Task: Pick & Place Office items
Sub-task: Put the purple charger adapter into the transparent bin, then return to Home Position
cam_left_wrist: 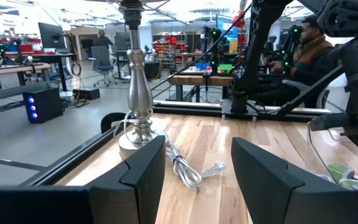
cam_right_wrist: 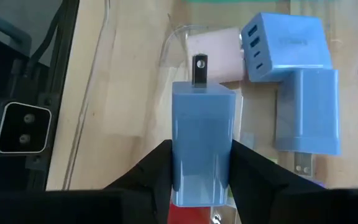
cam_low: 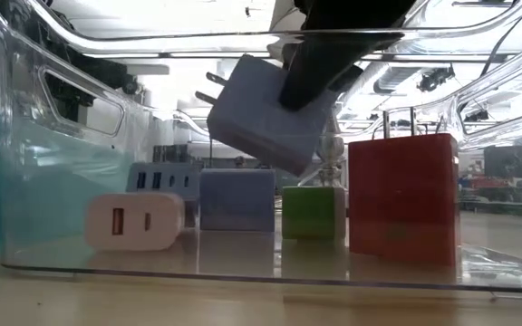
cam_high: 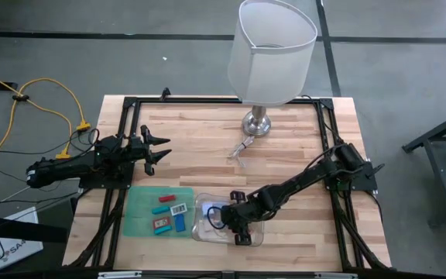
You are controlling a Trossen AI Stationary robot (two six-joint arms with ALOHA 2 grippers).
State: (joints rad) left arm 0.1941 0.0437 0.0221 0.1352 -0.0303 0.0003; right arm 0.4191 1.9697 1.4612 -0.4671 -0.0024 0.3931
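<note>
Right tool (cam_right_wrist: 199, 167) clamped on a blue charger block (cam_right_wrist: 202, 142), fingers pressed on its two long sides, hanging well above the floor of the clear tray (cam_high: 204, 231). Long axis of that charger tilted, prongs angled up and away from the red charger (cam_low: 403, 197) standing upright with prongs skyward. Below it in the tray: pink-white charger (cam_low: 135, 220) lying on its side, blue multi-port block (cam_low: 157, 184), another blue charger (cam_low: 236, 199), green cube (cam_low: 314, 212). More items on the green mat (cam_high: 139, 213) beside the tray. Left tool (cam_high: 150, 149) idle beyond the mat, fingers parted, empty, pointing toward the lamp (cam_high: 269, 58).
</note>
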